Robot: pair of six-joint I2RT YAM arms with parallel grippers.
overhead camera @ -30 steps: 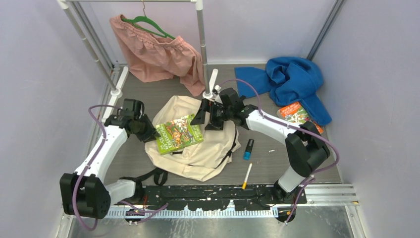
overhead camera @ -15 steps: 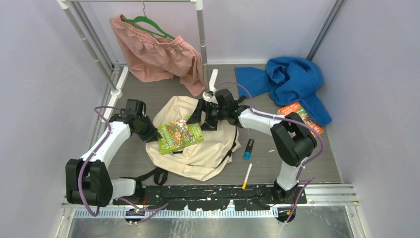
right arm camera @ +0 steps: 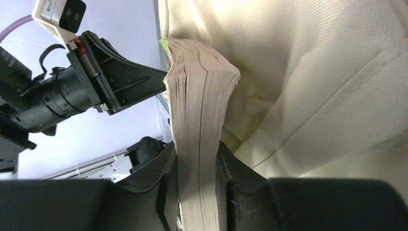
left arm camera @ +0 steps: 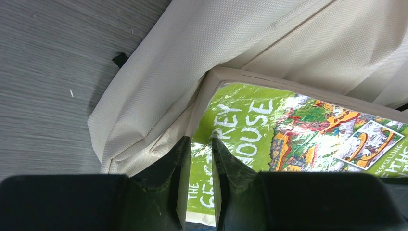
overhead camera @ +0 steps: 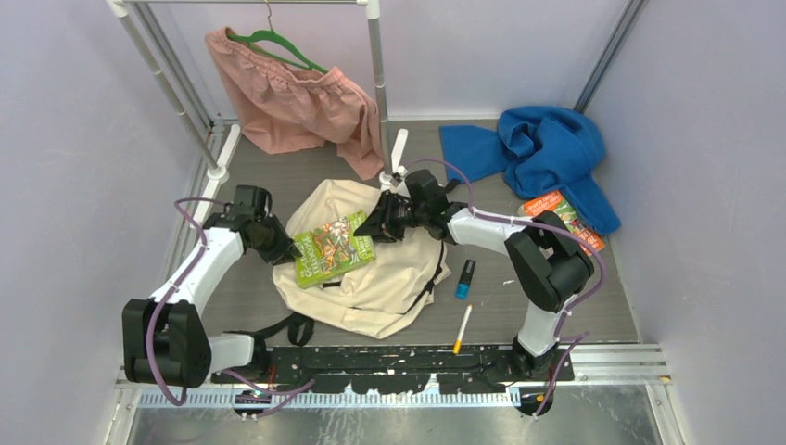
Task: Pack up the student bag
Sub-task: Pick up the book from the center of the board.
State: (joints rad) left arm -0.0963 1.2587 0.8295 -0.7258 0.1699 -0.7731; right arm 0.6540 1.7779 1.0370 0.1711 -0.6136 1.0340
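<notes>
The cream student bag (overhead camera: 389, 287) lies flat mid-table. A green book (overhead camera: 332, 250) rests tilted on its upper left part. My right gripper (overhead camera: 371, 227) is shut on the book's right edge: in the right wrist view both fingers (right arm camera: 168, 163) press the page block (right arm camera: 199, 96), with the bag (right arm camera: 312, 72) behind. My left gripper (overhead camera: 285, 248) is at the book's left end. In the left wrist view its jaws (left arm camera: 199, 142) stand a narrow gap apart over the green cover (left arm camera: 298, 130), beside the bag's rim (left arm camera: 159, 86). Whether they pinch anything does not show.
A blue marker (overhead camera: 464, 278) and a yellow-tipped pen (overhead camera: 462, 329) lie right of the bag. An orange book (overhead camera: 556, 213) sits by the blue fleece (overhead camera: 547, 153). A pink garment (overhead camera: 297, 97) hangs from the rack, whose post (overhead camera: 378, 93) stands just behind my right gripper.
My right gripper moved left to the book's right edge and closed on it. The book stayed about where it was. The left arm drew in a little, then held still.
</notes>
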